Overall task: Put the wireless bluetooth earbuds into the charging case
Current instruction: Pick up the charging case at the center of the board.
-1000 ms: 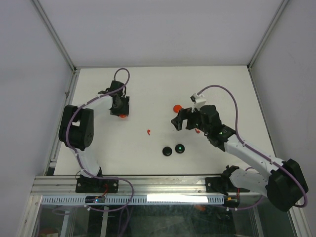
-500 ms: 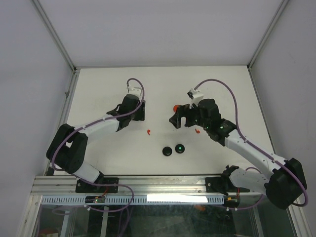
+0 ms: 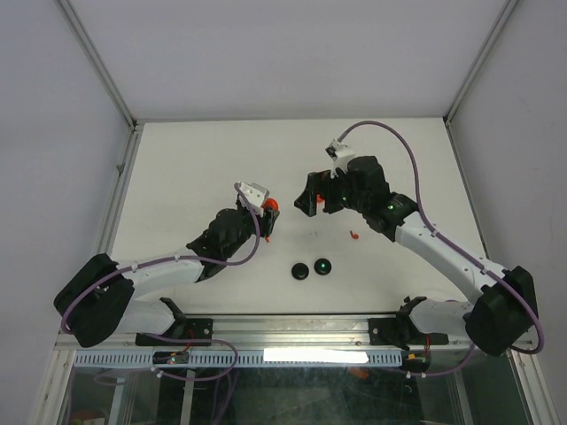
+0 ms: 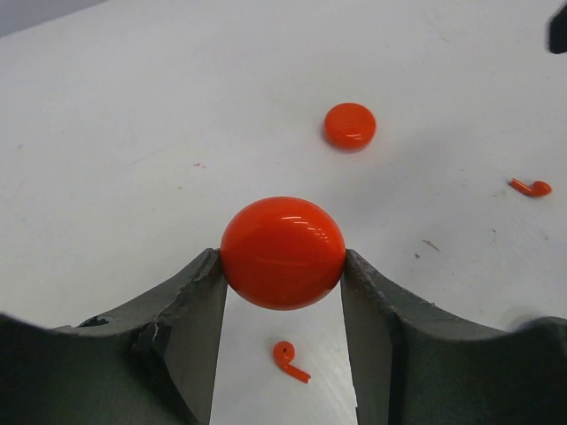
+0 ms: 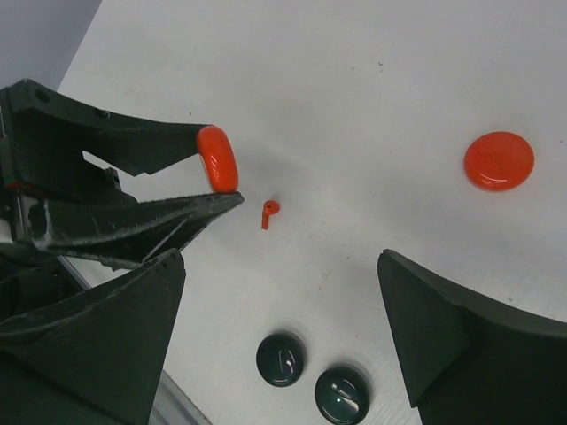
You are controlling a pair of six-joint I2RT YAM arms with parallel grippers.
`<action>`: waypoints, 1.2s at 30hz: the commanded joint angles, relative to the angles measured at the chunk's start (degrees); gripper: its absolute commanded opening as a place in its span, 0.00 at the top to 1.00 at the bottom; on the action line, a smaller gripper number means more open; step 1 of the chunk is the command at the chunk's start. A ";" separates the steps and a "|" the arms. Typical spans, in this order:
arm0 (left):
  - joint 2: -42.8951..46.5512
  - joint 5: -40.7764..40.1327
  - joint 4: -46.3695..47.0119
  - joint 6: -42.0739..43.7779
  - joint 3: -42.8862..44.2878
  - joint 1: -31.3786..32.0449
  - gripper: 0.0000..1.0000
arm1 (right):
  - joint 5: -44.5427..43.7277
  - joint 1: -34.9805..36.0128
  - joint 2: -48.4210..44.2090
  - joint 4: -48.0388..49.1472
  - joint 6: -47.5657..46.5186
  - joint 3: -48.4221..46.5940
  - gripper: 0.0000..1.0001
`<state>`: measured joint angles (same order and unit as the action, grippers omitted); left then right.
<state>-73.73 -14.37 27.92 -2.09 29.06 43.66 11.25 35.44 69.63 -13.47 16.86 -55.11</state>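
White tbl [image 4: 133, 106], tiny red earbud [image 4: 291, 360], short stem

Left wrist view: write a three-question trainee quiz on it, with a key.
1. True or false: the left gripper is shut on a red disc.
2. How many red earbuds show in this view? A one, B two, C four.
3. Fill in: one earbud lies on the table, seen through the gap between the gripper's two ___.
Key: 1 true; 2 B; 3 fingers.
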 commanded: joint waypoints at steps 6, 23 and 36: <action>3.05 5.13 14.85 9.08 -2.38 4.20 0.58 | 8.74 0.35 4.63 -2.48 0.81 -7.43 0.13; 4.35 8.67 13.92 10.96 -1.98 6.71 0.57 | 12.87 3.57 12.13 0.61 1.09 -10.48 0.52; 6.16 9.12 10.63 7.38 -2.24 6.73 0.45 | 15.45 3.34 10.60 -0.50 -5.98 -9.86 0.98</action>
<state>-70.43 -6.98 37.78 7.33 26.48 49.89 24.97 38.89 82.15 -15.33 14.96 -63.02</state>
